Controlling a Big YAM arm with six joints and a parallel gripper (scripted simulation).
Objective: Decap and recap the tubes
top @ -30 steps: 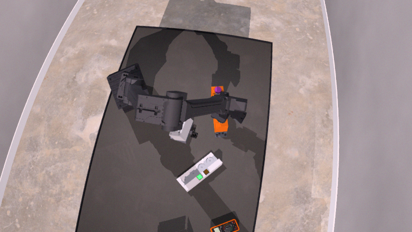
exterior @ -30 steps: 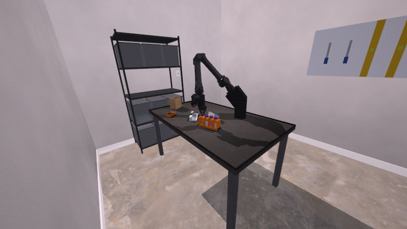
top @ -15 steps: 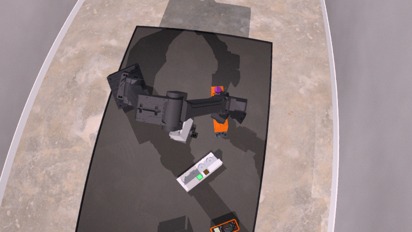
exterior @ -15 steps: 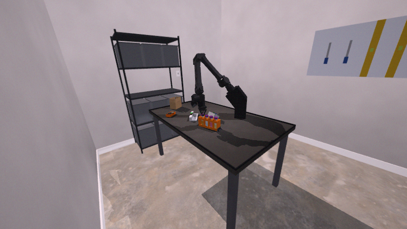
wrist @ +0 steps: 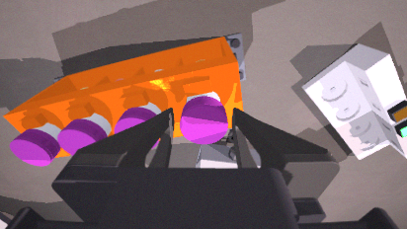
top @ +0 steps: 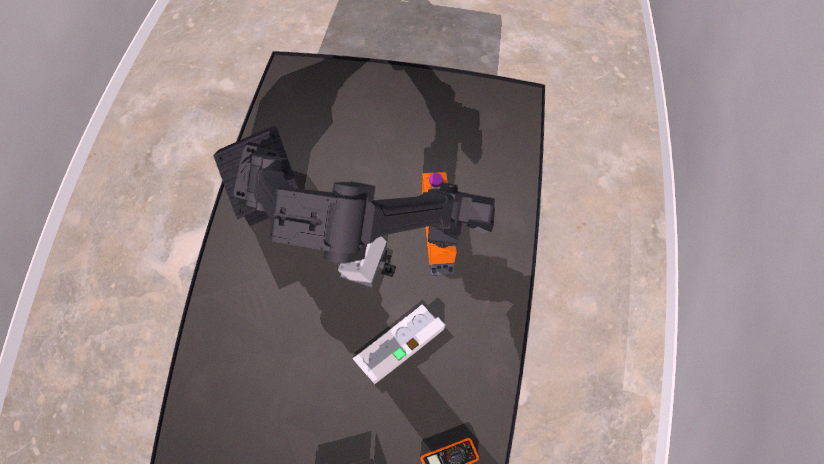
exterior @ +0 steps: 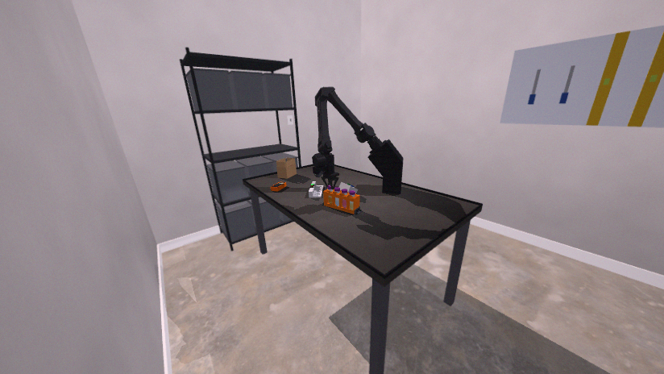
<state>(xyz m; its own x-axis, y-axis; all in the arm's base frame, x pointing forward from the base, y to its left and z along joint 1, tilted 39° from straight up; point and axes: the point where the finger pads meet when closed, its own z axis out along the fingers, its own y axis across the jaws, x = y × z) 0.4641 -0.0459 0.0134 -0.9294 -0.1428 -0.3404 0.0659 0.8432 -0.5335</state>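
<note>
The matte black gripper [wrist: 202,129] has wedge-shaped fingers standing apart on either side of a smooth, round purple cap [wrist: 203,118], with a gap on each side; it grips nothing. That cap tops the tube at the end of the glossy orange block rack [wrist: 148,74], which holds four capped tubes in a row. Three more purple caps [wrist: 79,134] line up alongside. Farther off, a white blocky tray [wrist: 353,99] shows round moulded nests, all bare. No writing is legible anywhere.
</note>
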